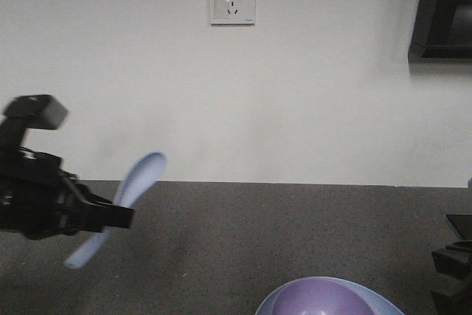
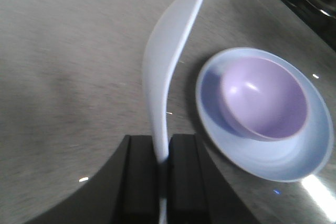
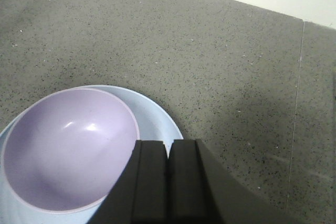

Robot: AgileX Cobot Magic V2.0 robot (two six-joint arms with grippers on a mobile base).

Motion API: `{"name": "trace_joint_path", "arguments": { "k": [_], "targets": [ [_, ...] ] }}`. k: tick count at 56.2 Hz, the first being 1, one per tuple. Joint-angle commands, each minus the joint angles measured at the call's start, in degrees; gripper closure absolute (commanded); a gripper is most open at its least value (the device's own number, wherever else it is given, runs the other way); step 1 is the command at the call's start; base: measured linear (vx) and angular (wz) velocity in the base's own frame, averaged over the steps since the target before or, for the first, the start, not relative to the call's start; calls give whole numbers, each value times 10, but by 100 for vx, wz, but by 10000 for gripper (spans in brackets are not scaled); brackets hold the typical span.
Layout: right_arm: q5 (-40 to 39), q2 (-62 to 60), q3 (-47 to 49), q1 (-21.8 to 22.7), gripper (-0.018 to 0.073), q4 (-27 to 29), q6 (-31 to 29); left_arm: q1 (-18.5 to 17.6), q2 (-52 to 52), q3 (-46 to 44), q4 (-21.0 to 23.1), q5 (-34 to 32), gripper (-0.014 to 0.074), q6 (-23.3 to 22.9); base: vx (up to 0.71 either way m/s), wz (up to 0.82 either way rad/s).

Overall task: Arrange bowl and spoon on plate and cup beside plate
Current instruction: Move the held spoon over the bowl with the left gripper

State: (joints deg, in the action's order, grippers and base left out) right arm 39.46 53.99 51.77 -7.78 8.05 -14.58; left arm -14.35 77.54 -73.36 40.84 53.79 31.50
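L gripper (image 2: 162, 148) pinching the spoon (image 2: 170, 56) by its handle, up off the counter, apart from plate (image 2: 315, 150) w/ bowl (image 2: 262, 98) on it. Probably light, stiff, slick plastic, so it could pivot. R gripper (image 3: 169, 153) pressed together, empty.

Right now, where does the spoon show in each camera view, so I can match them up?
Exterior front-facing: the spoon is at the left, tilted, clamped in the left gripper.
Left wrist: centre of the picture, rising from the closed jaws, left of the plate.
Right wrist: not in it.
Shared landmark: the bowl sitting on the plate, seen in all three.
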Motion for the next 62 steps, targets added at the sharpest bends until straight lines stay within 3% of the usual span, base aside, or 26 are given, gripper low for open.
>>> {"name": "trace_joint_path", "arguments": {
  "k": [1,13,28,44,55,62],
  "targets": [
    [-45,-7,16,2,571,-5,1,-55,39,-41,32,-13,594,-23,0,0],
    [-45,-7,16,2,571,-20,-2,-142,153,-103,32,8,594,-57,0,0],
    [-45,-7,16,2,571,-31,-2,-204,250,-207,32,60,594,-97,0,0],
    [-54,-7,16,2,568,-32,-2,-244,313,-268,31,55,573,-113,0,0],
    [-52,-7,16,2,568,-32,-1,-249,323,-272,27,56,449,-112,0,0],
    [-53,-7,16,2,568,-32,-1,-249,323,-272,21,58,306,-112,0,0]
  ]
}}
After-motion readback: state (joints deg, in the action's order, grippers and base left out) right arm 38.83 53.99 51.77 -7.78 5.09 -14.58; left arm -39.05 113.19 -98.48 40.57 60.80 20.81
